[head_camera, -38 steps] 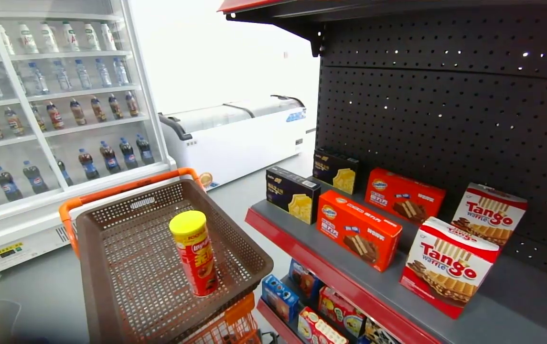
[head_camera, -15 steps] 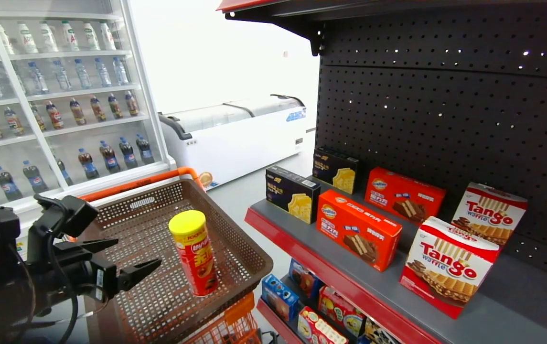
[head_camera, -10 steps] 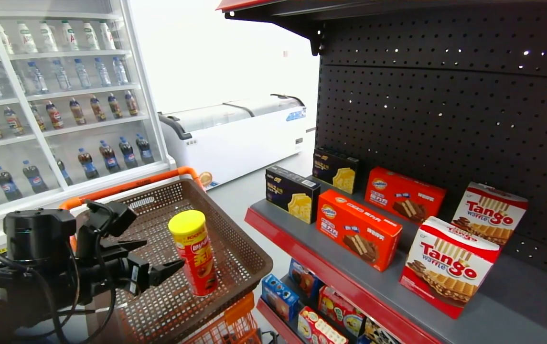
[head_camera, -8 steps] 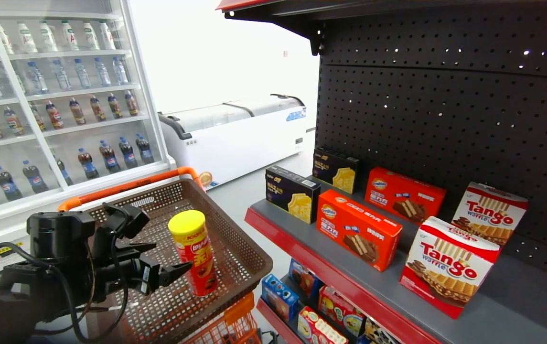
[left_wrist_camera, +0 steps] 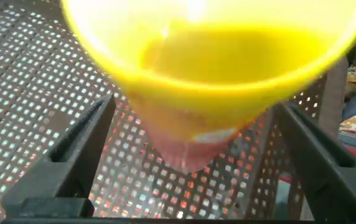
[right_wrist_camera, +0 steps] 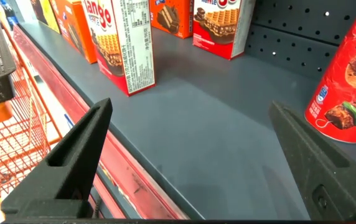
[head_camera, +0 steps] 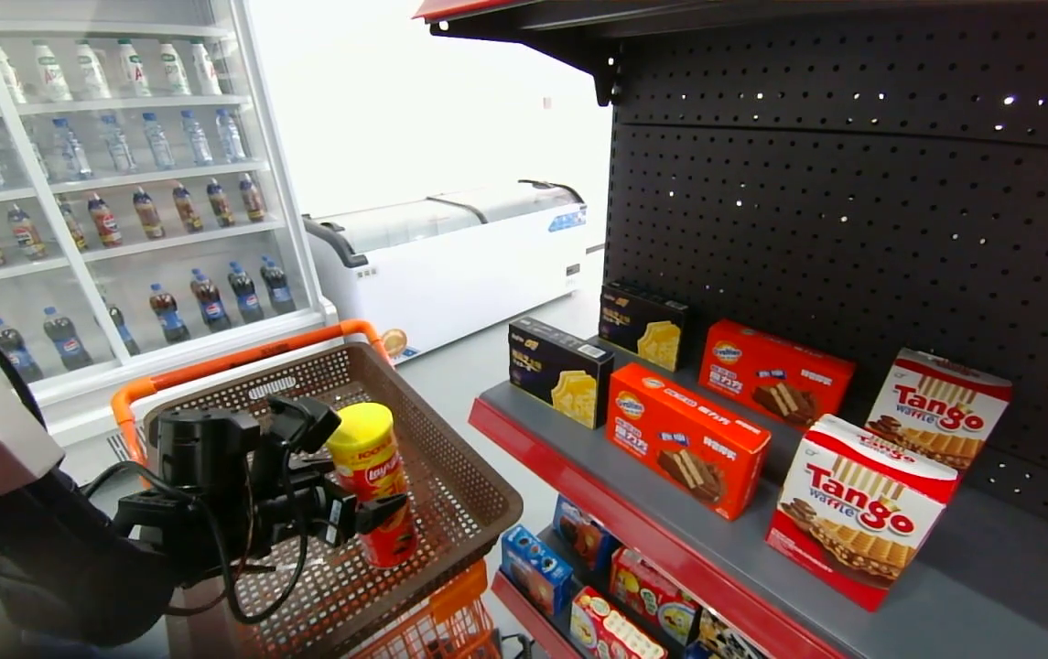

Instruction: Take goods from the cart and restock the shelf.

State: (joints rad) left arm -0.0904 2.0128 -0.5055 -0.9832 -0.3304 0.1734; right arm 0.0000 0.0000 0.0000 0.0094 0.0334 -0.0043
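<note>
Scanning the grey shelf (head_camera: 990, 586), we find our right gripper (right_wrist_camera: 190, 109) hanging over its bare stretch, jaws spread wide, near a red snack can (right_wrist_camera: 349, 87). To the left, the brown cart basket (head_camera: 322, 371) holds one chip can (head_camera: 368, 458), upright, long axis vertical. Our left gripper (head_camera: 372, 494), the nearer one, straddles it, jaws wide, seemingly not yet touching.

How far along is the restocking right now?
Not done yet: one red can stands on the shelf near the boxes. In hand: the left gripper is open around the yellow-lidded can in the cart basket, not yet closed on it. Left: grip it, lift it and set it on the shelf's bare stretch, where the open right gripper hovers.
</note>
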